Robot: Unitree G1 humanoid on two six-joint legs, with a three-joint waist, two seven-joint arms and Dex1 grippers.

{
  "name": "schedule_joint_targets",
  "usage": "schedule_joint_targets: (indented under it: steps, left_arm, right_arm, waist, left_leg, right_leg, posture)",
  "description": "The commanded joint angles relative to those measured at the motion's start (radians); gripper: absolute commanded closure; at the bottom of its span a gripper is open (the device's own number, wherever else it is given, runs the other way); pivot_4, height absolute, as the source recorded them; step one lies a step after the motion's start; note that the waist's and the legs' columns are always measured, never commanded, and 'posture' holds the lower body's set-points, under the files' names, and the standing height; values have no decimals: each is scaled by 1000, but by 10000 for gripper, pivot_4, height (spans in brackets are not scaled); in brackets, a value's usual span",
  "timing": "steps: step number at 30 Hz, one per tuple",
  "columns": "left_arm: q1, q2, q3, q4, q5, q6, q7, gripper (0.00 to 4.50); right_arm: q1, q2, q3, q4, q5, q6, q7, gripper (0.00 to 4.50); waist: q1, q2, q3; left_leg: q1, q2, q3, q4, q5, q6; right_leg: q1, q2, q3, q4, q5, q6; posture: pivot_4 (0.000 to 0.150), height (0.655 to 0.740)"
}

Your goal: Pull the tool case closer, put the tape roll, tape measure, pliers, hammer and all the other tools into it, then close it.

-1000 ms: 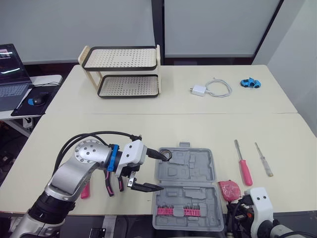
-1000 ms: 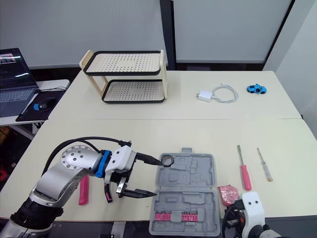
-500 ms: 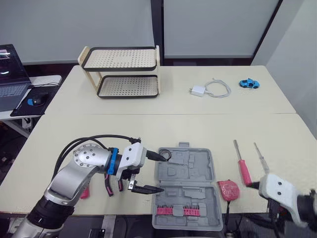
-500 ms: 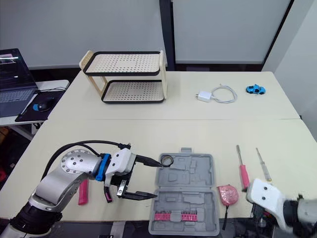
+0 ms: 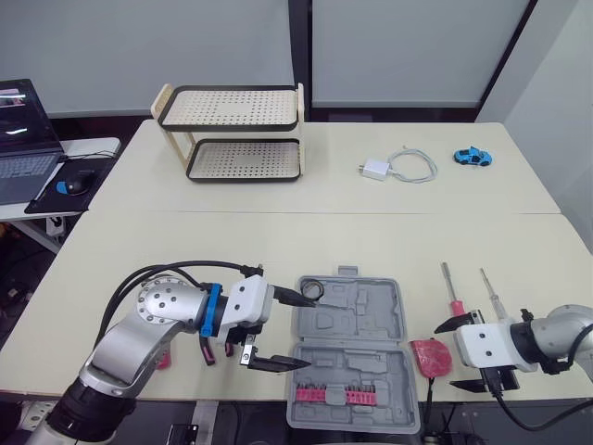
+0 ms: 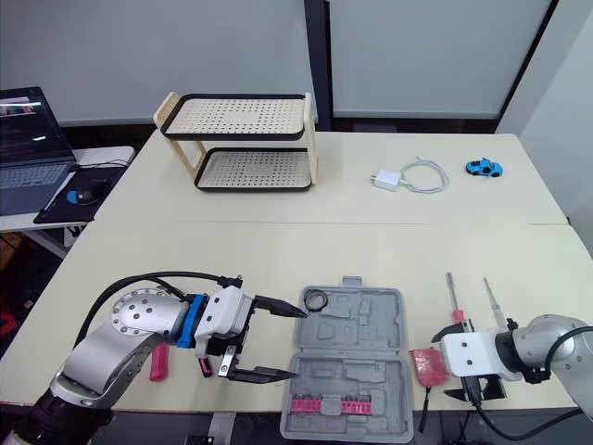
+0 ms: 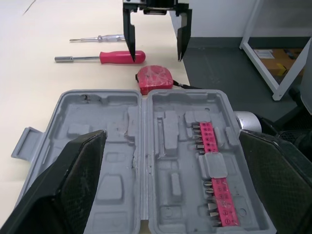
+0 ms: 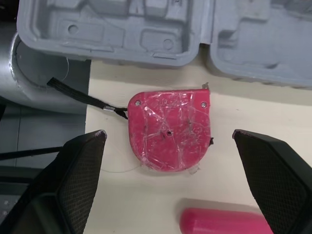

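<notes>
1. A grey tool case (image 5: pixel 347 348) lies open and flat near the front edge of the pale table (image 5: pixel 232 241). A pink strip of bits (image 5: pixel 334 394) sits in its nearer half, and a small black ring (image 5: pixel 312 290) in its far left corner.
2. The left pincer (image 5: pixel 310 334) is spread wide at the case's left side, with one finger reaching to that ring.
3. The right pincer (image 5: pixel 454 355) is also spread, facing the red tape measure (image 5: pixel 429 355), which lies just right of the case.
4. A red-handled screwdriver (image 5: pixel 454 297) and a slim screwdriver (image 5: pixel 491 289) lie just beyond the right pincer.
5. Pink-handled tools (image 6: pixel 157 362) are partly hidden behind the left arm.
6. Far back stand a two-tier rack (image 5: pixel 236 134), a white charger (image 5: pixel 375 169) and a blue toy car (image 5: pixel 473 156).
</notes>
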State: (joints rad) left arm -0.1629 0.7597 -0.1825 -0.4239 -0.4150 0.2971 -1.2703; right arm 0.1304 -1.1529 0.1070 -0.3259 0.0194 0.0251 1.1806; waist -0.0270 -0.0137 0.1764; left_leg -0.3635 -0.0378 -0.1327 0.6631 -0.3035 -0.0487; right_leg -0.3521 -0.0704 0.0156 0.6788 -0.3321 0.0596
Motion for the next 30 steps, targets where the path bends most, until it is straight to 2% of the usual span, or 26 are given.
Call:
schedule_joint_targets:
  steps: [1,13,30]
  left_arm:
    - [15,3,0,-38,-5,-17,8,0]
    - [26,-1,-13,-39,-3,-31,15,0]
    - [28,4,-11,-30,4,-45,14,0]
  right_arm:
    - [-43,18,31,34,-17,-35,22,355]
    - [-89,91,65,179,-67,-204,-19,355]
    - [-141,134,119,283,-124,-275,-13,355]
  waist:
    - [0,0,0]
    - [-1,0,0]
    - [-1,0,0]
  left_leg:
    - [0,0,0,0,0,0]
    - [0,0,0,0,0,0]
    - [0,0,0,0,0,0]
  right_leg:
    - [0,0,0,0,0,0]
    - [0,0,0,0,0,0]
    - [0,0,0,0,0,0]
  posture:
    - [1500,7400]
    - [1500,7400]
    - [1500,7400]
